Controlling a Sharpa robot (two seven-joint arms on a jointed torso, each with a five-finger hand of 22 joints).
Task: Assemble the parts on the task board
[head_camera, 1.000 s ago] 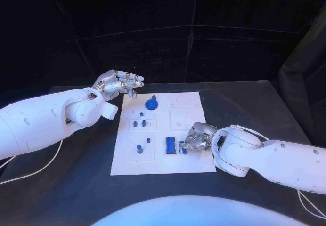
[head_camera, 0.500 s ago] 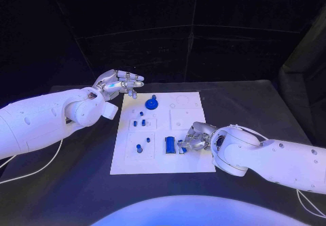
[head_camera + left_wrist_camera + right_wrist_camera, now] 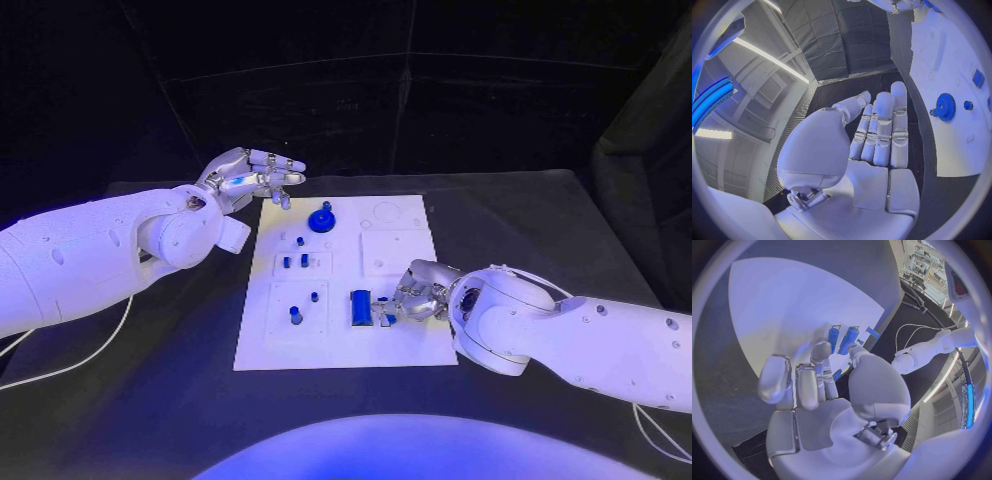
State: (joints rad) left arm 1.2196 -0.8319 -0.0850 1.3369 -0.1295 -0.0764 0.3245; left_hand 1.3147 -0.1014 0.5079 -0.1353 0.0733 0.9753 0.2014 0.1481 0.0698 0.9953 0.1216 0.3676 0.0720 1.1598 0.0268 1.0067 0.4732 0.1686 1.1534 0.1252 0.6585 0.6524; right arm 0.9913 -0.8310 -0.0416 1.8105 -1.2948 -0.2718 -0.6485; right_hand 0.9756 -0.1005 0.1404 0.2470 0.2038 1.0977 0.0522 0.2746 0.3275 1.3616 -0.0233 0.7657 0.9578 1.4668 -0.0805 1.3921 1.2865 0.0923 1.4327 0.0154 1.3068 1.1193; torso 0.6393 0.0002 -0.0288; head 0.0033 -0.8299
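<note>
Little differs from a second ago, we note: the right robot hand (image 3: pixel 415 292) stays low on the white task board (image 3: pixel 408 350), fingers curled around a small blue part (image 3: pixel 387 316) beside a rectangular blue block (image 3: pixel 359 306). Left robot hand (image 3: pixel 254 178) stays raised off the board's far corner, holding nothing, fingers loosely apart, near the round blue gear (image 3: pixel 322 222).

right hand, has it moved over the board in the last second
No. In the head view the right hand sits at the same spot beside the upright blue block on the task board, with no clear shift either way.
</note>
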